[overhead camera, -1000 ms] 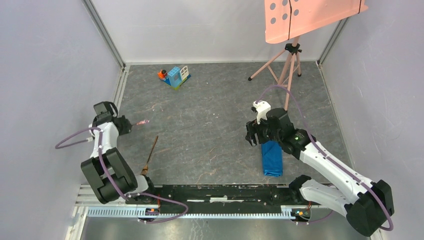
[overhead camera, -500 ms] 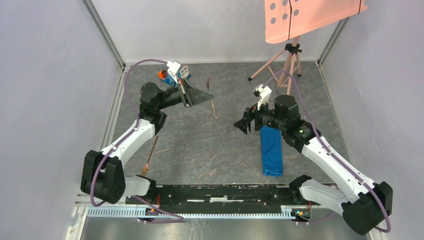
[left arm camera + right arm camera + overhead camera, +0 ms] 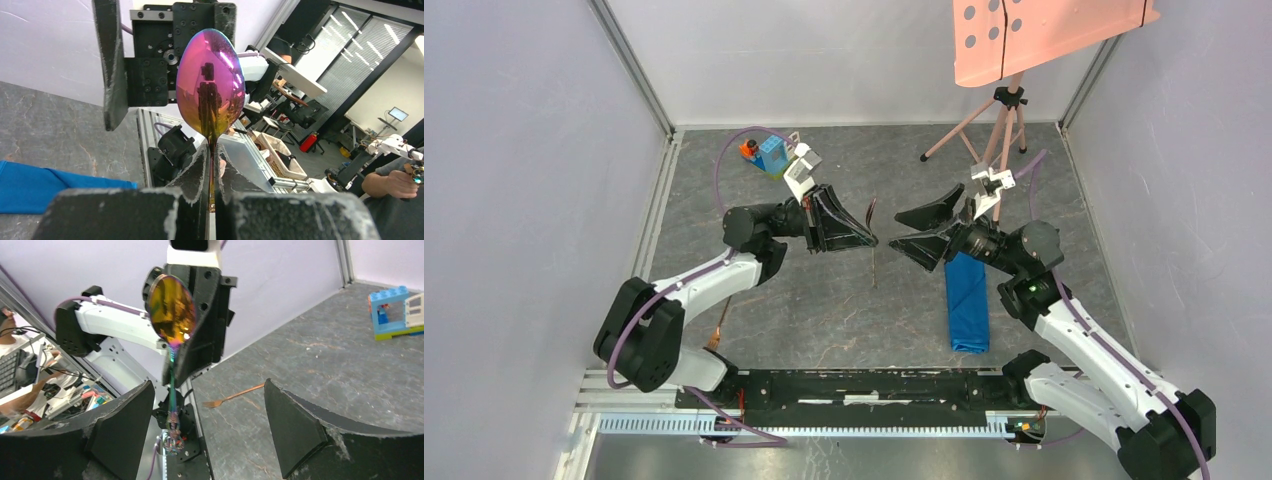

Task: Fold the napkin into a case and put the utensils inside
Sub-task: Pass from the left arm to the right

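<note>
Napkin (image 3: 967, 303): bright blue cloth, folded into a narrow oblong, lying flat on the right side of the table (image 3: 824, 290). Spoon (image 3: 210, 90): iridescent pink-gold bowl, thin handle pinched in the left tool (image 3: 210, 170), held off the table. Fork (image 3: 722, 318): copper-gold, lying flat at the near left.

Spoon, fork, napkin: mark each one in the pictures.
spoon (image 3: 210, 90), left wrist view, middle of the bowl.
fork (image 3: 234, 395), right wrist view, middle of the handle.
napkin (image 3: 967, 305), top external view, middle of the folded cloth.
</note>
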